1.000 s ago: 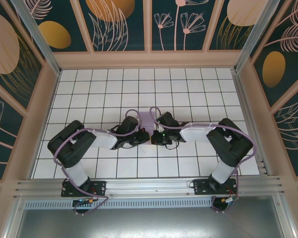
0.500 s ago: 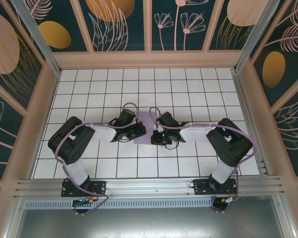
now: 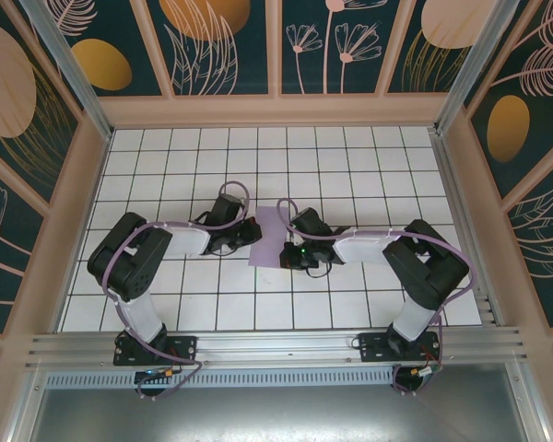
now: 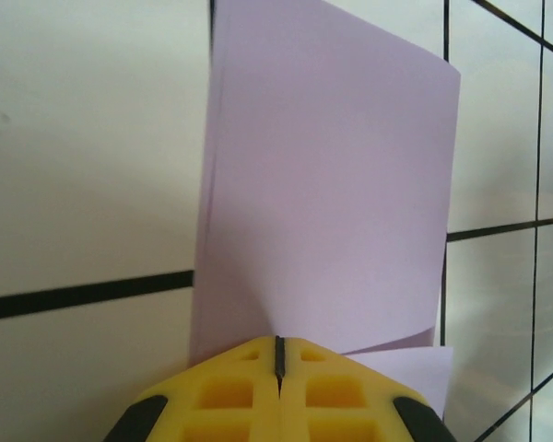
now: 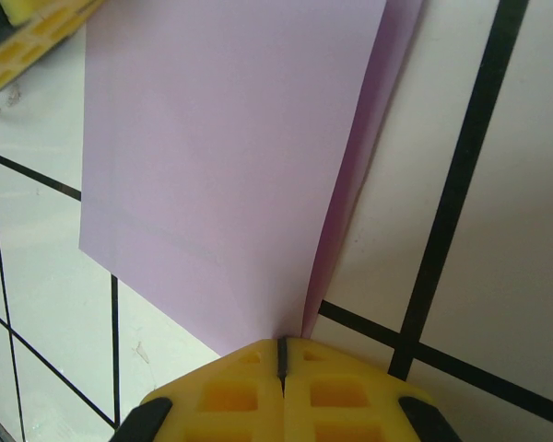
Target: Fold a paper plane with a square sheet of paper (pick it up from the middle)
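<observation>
One fold is judged to be made: the square sheet of paper [image 3: 271,236] lies doubled over into a narrow rectangle at the middle of the tiled surface [image 3: 350,166]. Its two layers are seen slightly apart along one edge in the wrist views. No pointed nose, wings or dart shape can be made out, so most of the folding is judged to be left. The left hand [image 4: 278,354] is pressed together, with its tips at the sheet's left edge. The right hand [image 5: 282,354] is likewise pressed together, its tips set against the sheet's near right edge. Whether paper is nipped between either pair of tips cannot be told. Both arms are bent inward toward the sheet.
</observation>
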Robot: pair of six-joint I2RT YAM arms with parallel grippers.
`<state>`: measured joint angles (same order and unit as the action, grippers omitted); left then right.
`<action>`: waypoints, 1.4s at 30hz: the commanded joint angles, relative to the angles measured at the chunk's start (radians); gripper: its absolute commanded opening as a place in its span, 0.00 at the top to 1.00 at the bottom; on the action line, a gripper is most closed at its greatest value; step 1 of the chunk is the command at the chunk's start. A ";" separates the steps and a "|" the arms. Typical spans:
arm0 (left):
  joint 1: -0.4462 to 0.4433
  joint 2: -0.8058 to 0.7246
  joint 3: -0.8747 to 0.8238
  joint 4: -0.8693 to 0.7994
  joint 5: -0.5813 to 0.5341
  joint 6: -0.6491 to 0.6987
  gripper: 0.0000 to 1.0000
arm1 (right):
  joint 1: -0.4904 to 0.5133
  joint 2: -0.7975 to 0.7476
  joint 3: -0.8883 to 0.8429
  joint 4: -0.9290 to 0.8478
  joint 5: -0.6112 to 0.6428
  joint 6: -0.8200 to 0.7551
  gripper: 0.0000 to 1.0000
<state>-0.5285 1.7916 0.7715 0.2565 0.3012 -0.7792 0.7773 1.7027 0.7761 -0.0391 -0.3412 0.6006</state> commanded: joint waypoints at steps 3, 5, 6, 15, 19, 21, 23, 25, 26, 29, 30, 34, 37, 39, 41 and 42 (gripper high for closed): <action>0.075 -0.013 -0.005 -0.033 -0.085 0.063 0.98 | 0.008 0.085 -0.075 -0.145 0.116 -0.012 1.00; 0.085 -0.026 0.000 -0.039 -0.086 0.073 0.98 | 0.009 0.082 -0.071 -0.138 0.112 -0.014 1.00; 0.088 -0.038 0.004 -0.046 -0.088 0.080 0.98 | 0.008 0.079 -0.066 -0.135 0.107 -0.018 1.00; 0.087 -0.218 -0.063 0.039 0.007 0.064 1.00 | -0.001 0.023 0.038 -0.116 0.038 -0.051 1.00; 0.081 -0.242 -0.125 0.120 0.071 0.025 1.00 | -0.004 -0.007 0.115 -0.116 -0.003 -0.062 1.00; 0.076 -0.240 -0.140 0.134 0.085 0.019 1.00 | -0.004 -0.026 0.151 -0.110 -0.021 -0.065 1.00; 0.066 -0.242 -0.158 0.154 0.093 0.009 1.00 | -0.004 -0.043 0.179 -0.104 -0.033 -0.058 1.00; 0.057 -0.242 -0.175 0.181 0.109 -0.004 1.00 | -0.004 -0.048 0.197 -0.101 -0.036 -0.051 1.00; 0.052 -0.239 -0.181 0.191 0.112 -0.008 1.00 | -0.005 -0.048 0.200 -0.099 -0.033 -0.048 1.00; 0.037 -0.214 -0.183 0.206 0.117 -0.010 1.00 | -0.004 -0.018 0.216 -0.094 -0.026 -0.038 1.00; 0.031 -0.202 -0.184 0.215 0.123 -0.012 1.00 | -0.004 -0.006 0.222 -0.094 -0.025 -0.035 1.00; 0.010 -0.154 -0.170 0.237 0.143 -0.017 1.00 | -0.004 0.038 0.246 -0.101 0.015 -0.018 1.00; -0.005 -0.121 -0.157 0.243 0.151 -0.015 1.00 | -0.006 0.079 0.268 -0.118 0.035 -0.017 1.00; -0.009 -0.104 -0.150 0.249 0.153 -0.019 1.00 | -0.007 0.099 0.277 -0.130 0.050 -0.016 1.00; -0.012 -0.090 -0.147 0.258 0.157 -0.023 1.00 | -0.009 0.117 0.285 -0.138 0.069 -0.016 1.00; -0.012 -0.084 -0.143 0.260 0.156 -0.024 1.00 | -0.011 0.123 0.287 -0.142 0.076 -0.018 1.00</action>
<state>-0.5358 1.6867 0.6006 0.4709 0.4385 -0.7910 0.7727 1.8027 1.0336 -0.1379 -0.3084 0.5674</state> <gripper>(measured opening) 0.069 0.063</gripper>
